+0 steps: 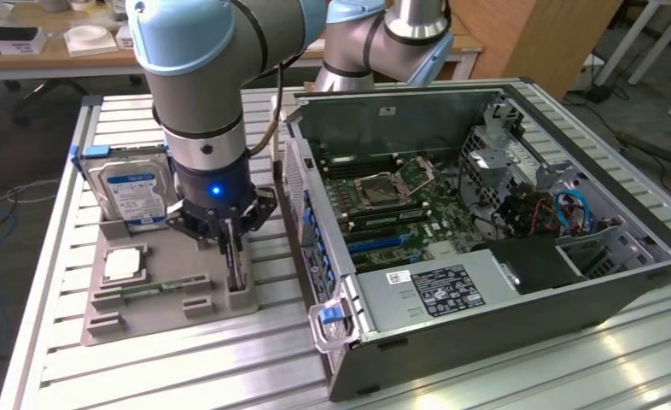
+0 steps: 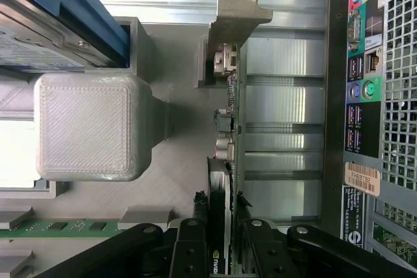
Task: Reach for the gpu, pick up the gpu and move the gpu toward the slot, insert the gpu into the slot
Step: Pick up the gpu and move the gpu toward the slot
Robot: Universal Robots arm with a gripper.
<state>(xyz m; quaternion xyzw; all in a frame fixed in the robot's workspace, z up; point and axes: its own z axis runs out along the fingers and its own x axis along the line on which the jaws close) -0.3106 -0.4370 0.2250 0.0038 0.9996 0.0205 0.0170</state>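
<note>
**Pincer clamped on the gpu in its tray cradle, case wall close by**

On my exterior view the gripper [image 1: 233, 249] is down over the grey tray [image 1: 165, 323], at the tray edge nearest the computer case [image 1: 484, 342]. The gpu [image 1: 237, 275] stands on its long edge in a narrow cradle there, upright, with the arm directly above it.

From the wrist view I read the grip: the black fingers [image 2: 193, 242] press against both faces of the card, so the gripper [image 2: 223, 247] is closed on the gpu [image 2: 231, 96], which I see edge-on. Its metal end bracket [image 2: 238, 11] is at the far end from the fingers, seated against the cradle's end post.

Room to move is uneven. On one face of the card, bare slats of the table [image 2: 280, 96] lie between it and the case's rear port panel [image 2: 361, 96]; the two are near but apart. On the other face a grey printed block [image 2: 85, 128] rises from the tray, with a gap between it and the card.

Towards the exterior view's left, the hard drive [image 1: 131, 195] stands upright at the tray's back edge, with a processor chip [image 1: 123, 264] lying flat and a memory stick [image 1: 154, 289] standing on its long edge in front of it, well clear of the card. The case lies open-side up, its motherboard [image 1: 427, 205] exposed.
</note>
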